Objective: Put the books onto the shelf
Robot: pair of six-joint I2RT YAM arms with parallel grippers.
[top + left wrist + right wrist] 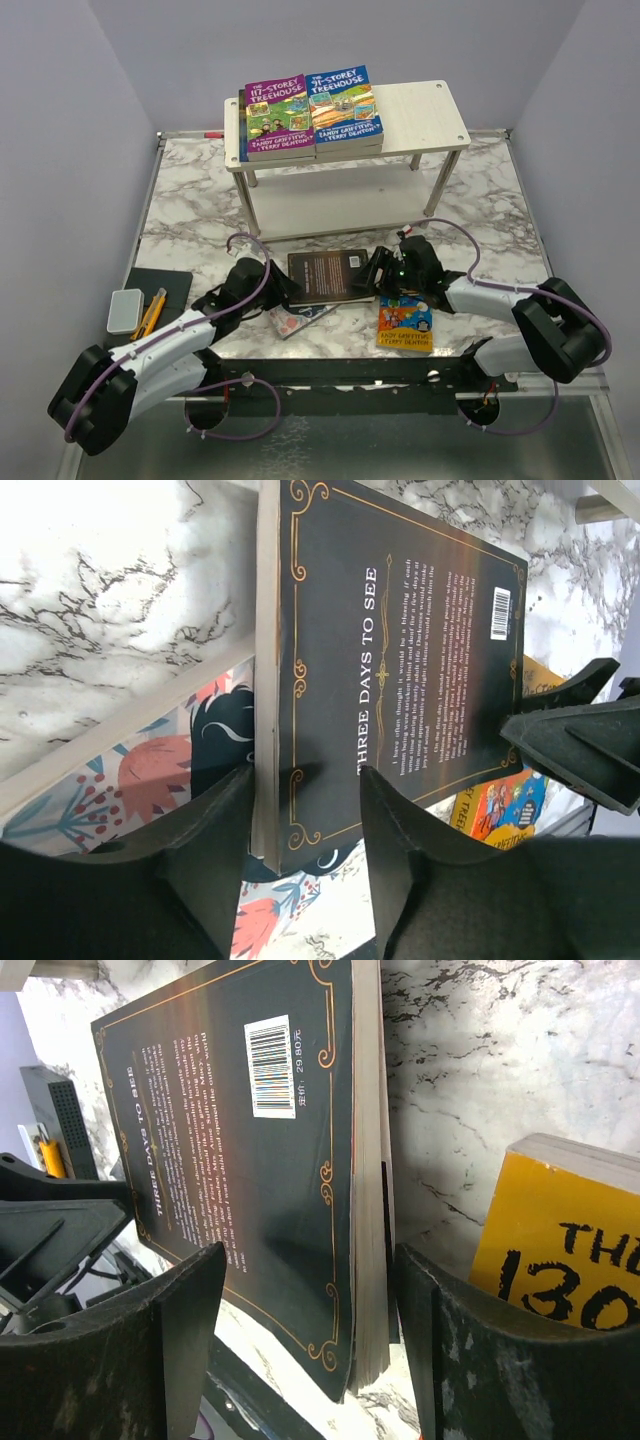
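Dark book [400,660] ("THREE DAYS TO SEE")

The dark book [330,273] covers most of the floral book [291,322]. The orange book [570,1250] runs off the right wrist view's right edge. Covers of the lower books [345,150] on the shelf [430,110] are hidden.

left gripper [305,790] astride dark book [400,630] edge | floral book [150,780] beneath
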